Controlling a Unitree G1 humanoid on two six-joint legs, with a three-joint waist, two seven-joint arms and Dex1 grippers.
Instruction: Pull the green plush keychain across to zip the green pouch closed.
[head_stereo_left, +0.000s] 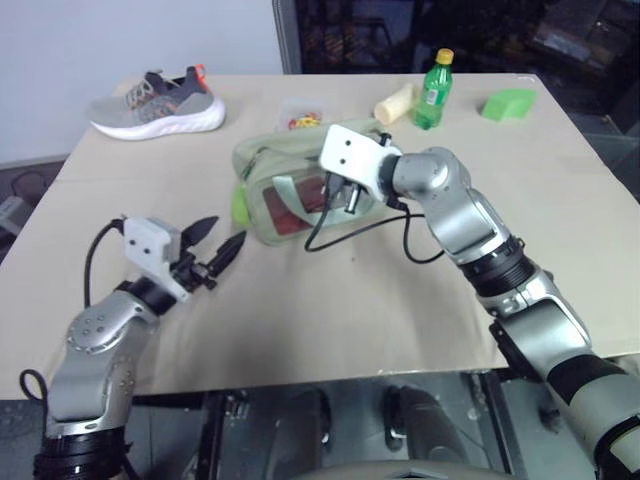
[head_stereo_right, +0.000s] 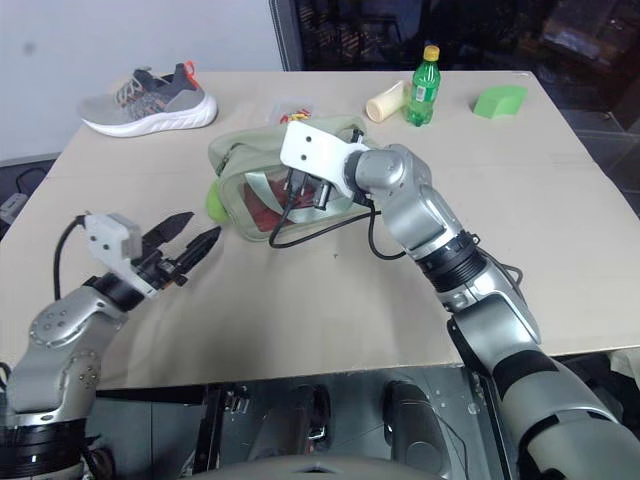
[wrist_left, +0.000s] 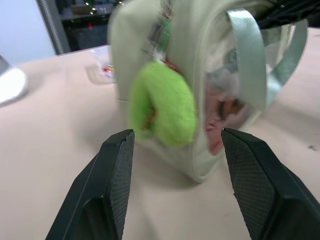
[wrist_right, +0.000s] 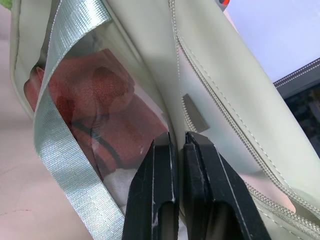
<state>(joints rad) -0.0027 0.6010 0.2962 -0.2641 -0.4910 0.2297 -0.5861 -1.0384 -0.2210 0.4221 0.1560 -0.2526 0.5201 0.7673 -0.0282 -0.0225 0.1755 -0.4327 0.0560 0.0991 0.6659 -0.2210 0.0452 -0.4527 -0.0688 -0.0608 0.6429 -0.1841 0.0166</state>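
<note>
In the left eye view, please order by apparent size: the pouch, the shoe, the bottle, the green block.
1. pouch
2. shoe, clearly smaller
3. bottle
4. green block, close to the bottle, so that order is unsure

All but the pouch lie farther from the camera.

The green pouch (head_stereo_left: 285, 185) sits mid-table, right gripper (head_stereo_left: 335, 195) at its side; left gripper (head_stereo_left: 222, 245) spread nearby, empty

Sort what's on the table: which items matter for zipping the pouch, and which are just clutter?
Job: green pouch; green plush keychain hanging at its end.

Lying about: sneaker; green bottle; green wedge block; cream roll; small clear packet.
</note>
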